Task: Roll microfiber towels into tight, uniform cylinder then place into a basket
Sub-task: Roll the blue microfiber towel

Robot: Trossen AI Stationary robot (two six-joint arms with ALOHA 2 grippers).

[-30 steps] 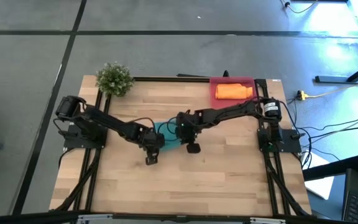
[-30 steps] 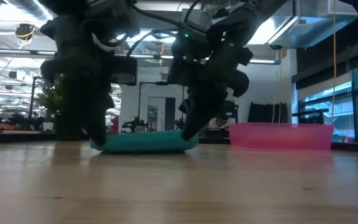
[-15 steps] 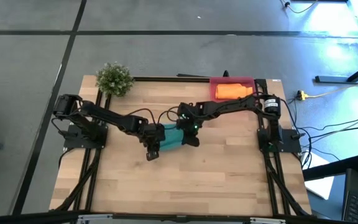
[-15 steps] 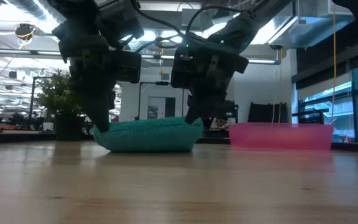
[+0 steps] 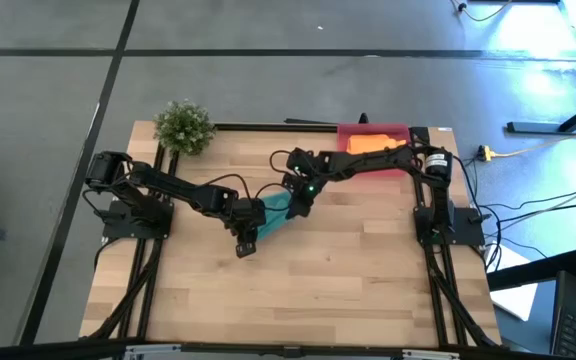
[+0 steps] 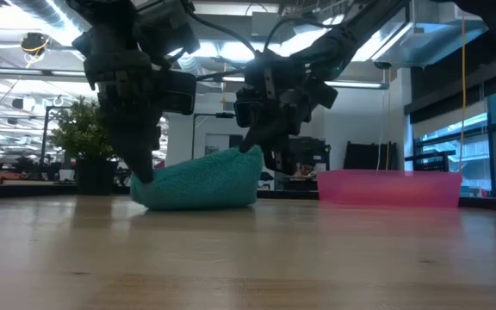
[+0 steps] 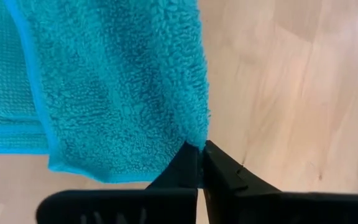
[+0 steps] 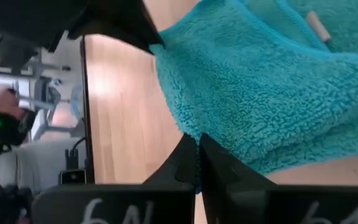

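Together my left gripper [image 5: 247, 238] and right gripper [image 5: 296, 203] each pinch shut on a teal towel [image 6: 201, 181] edge, lifting it to fold over while the orange towel [image 5: 372, 145] waits in the basket [image 6: 388, 188].

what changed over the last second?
Both grippers, left and right, pinched the teal towel and lifted its near edge over toward the basket, folding it from a flat strip into a taller bundle. The right gripper's end rose higher. The orange towel in the basket and the plant stayed put.
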